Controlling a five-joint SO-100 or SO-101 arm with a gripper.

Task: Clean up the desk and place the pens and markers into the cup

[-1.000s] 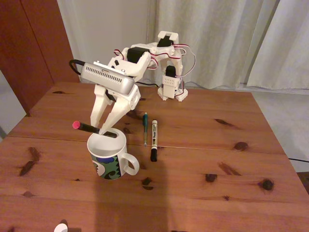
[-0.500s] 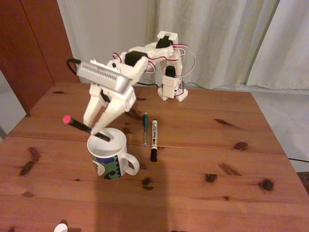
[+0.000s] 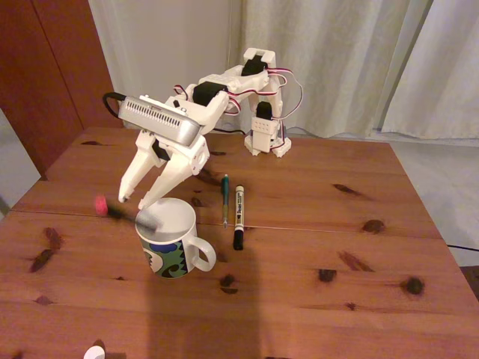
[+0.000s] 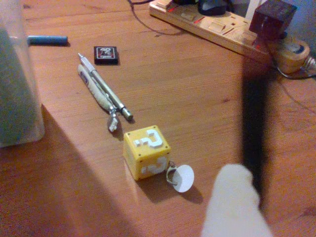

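Jaws stand apart above the cup's left rim in the fixed view, both white tips pointing down and clamped on nothing. Just below the tips, the black pen [image 3: 123,213] shows as a motion-blurred streak: its red tip sticks out to the left of the cup [image 3: 168,239] and its other end is inside the cup's mouth. Whether it touches the rim cannot be told. The cup stands upright on the desk [image 3: 314,224], handle to the right. Beside it on the right, the teal pen [image 3: 224,198] and the marker [image 3: 239,217] lie flat on the desk, side by side and near parallel, the marker's black cap toward the camera. The arm [image 3: 224,86] reaches from its base at the far edge of the desk.

In the wrist view, a blurred white finger [image 4: 232,202] enters from the bottom edge, with a blurred dark bar [image 4: 254,123] behind it. A yellow cube [image 4: 146,152] with a question mark and two slim pens [image 4: 103,94] lie on a wooden surface.
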